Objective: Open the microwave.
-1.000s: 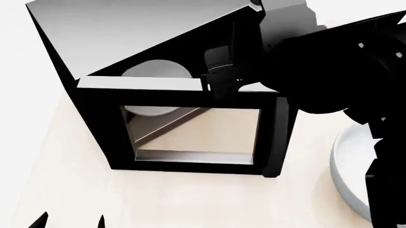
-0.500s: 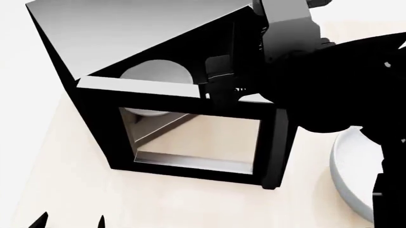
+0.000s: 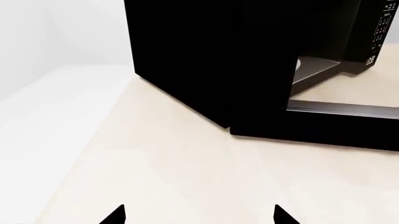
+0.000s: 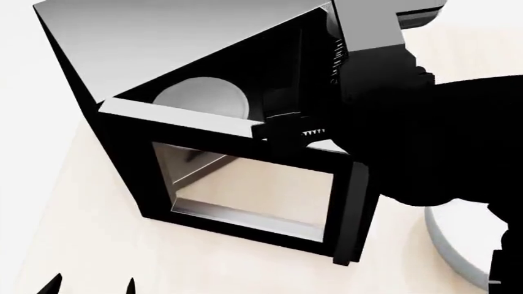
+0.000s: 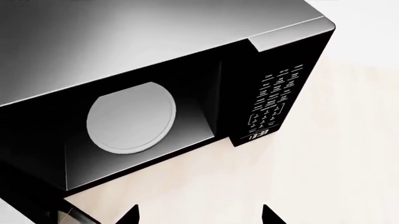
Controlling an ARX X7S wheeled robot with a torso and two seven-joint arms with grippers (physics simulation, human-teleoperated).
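Here the microwave (image 4: 163, 67) stands open just beyond the right tool (image 5: 196, 214), whose fingertips are spread, gripping nothing.

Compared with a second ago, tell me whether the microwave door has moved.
Yes. The door has swung further open: against the microwave body, which stays put, its handle edge sits lower and more of the turntable shows.

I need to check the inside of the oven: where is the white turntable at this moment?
The turntable lies on the floor of the open microwave, left of the keypad in the right wrist view; the head view shows it behind the swung-out door.
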